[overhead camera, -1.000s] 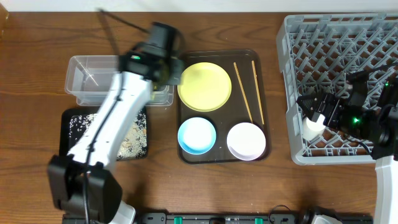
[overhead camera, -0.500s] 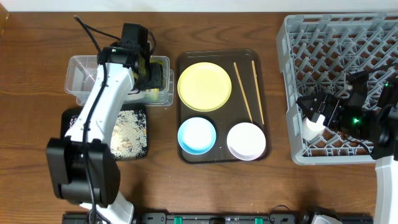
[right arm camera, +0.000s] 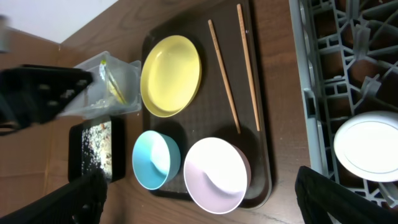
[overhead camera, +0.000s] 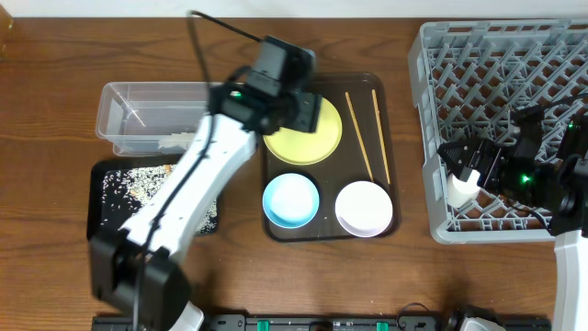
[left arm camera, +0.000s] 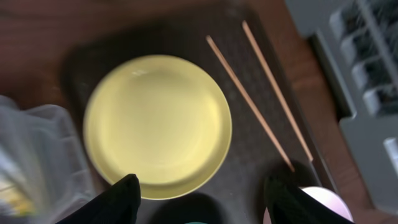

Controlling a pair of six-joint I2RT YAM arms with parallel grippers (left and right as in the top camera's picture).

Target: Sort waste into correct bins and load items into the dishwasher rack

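Over yellow plate (overhead camera: 303, 144), left fingers (left arm camera: 118, 199) spread empty, come from clear tub (overhead camera: 147, 119), right fingers (right arm camera: 329, 199) parted.

Your left arm (overhead camera: 193, 175) is white with black joints and a black cable (overhead camera: 220, 26) off the wrist. Your right arm (overhead camera: 544, 187) is mostly black, tiny green LED (overhead camera: 525, 177) lit

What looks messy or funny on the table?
Nothing much. The rice scraps look strewn about, but they lie inside the black tray, not on the table. The two chopsticks lie a bit splayed on the brown tray, not neatly side by side. No spill or damage shows.
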